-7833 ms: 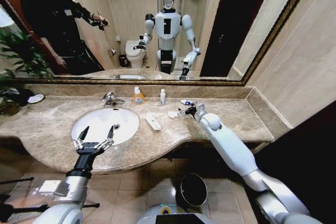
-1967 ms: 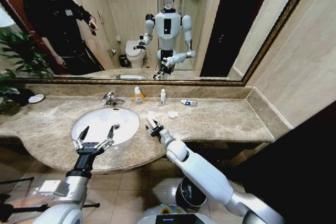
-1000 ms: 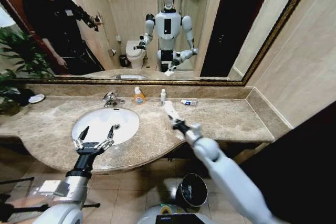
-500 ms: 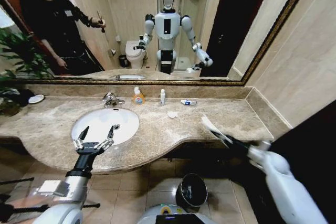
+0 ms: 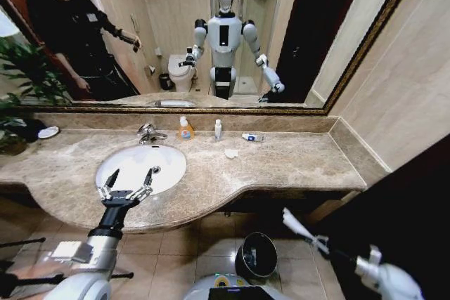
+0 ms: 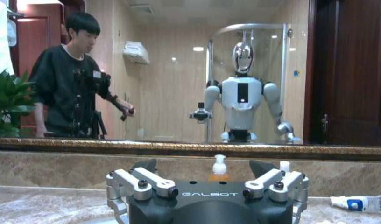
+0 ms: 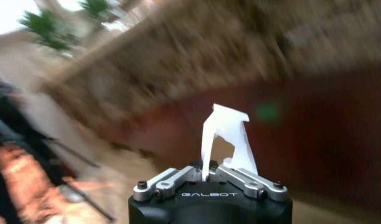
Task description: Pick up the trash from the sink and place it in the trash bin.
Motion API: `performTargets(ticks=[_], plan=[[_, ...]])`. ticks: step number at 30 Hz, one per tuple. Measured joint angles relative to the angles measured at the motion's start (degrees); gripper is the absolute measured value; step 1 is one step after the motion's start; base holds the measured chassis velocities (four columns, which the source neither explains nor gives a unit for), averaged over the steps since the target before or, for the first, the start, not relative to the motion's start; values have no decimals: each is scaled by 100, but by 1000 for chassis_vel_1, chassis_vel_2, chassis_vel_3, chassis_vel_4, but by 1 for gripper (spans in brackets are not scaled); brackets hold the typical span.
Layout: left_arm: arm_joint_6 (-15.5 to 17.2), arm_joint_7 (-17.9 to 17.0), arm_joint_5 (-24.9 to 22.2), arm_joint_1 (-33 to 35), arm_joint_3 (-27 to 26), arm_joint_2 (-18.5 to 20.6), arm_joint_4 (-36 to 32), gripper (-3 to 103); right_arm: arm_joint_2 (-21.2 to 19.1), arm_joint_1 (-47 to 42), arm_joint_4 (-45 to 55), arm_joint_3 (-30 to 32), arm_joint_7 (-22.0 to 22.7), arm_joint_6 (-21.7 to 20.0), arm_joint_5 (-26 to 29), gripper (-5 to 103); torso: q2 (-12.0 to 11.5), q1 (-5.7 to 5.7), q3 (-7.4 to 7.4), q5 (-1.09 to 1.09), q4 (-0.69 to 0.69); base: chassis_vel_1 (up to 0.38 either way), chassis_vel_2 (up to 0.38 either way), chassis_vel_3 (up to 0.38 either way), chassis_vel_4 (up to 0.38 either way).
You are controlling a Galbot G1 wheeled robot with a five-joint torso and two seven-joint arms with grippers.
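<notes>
Bathroom vanity seen from the robot's head. The right end effector is held low, below the surface edge and just right of the trash bin on the floor, clamped on a flat white packet — in the right wrist view the packet is seen pinched between the closed jaws, sticking up.

Change: approx 2 s ago the packet was gripped on the surface right of the sink; it has since been swung off and down toward the bin. Release not yet done; judged mid-transfer.

Left on the surface, right of the sink: a crumpled scrap, a tube, a tiny bottle.

The left end effector is parked over the sink's front rim, fingers spread apart.
</notes>
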Motion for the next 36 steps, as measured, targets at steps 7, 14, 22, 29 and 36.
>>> performTargets(ticks=[7, 14, 22, 29, 36], plan=[[0, 3, 0, 0, 0, -1, 0, 100, 605, 175, -1010, -556, 1897, 851, -539, 0, 0, 1, 0, -6, -1, 0, 0, 0, 0], [0, 0, 0, 0, 0, 0, 0, 100, 1243, 190, -893, -660, 3951, 1033, -1586, 0, 0, 1, 0, -8, 1, 0, 0, 0, 0], [0, 0, 0, 0, 0, -1, 0, 100, 1531, 198, -928, -692, 4884, 1081, -2750, 1, 0, 1, 0, 0, 0, 0, 0, 0, 0], [0, 0, 0, 0, 0, -1, 0, 100, 1620, 142, -648, -699, 4705, 1279, -2927, 33, 0, 1, 0, -3, 1, 0, 0, 0, 0], [0, 0, 0, 0, 0, -1, 0, 100, 1567, 42, -563, -645, 4068, 1406, -2869, 54, 0, 1, 0, -1, 0, 0, 0, 0, 0]])
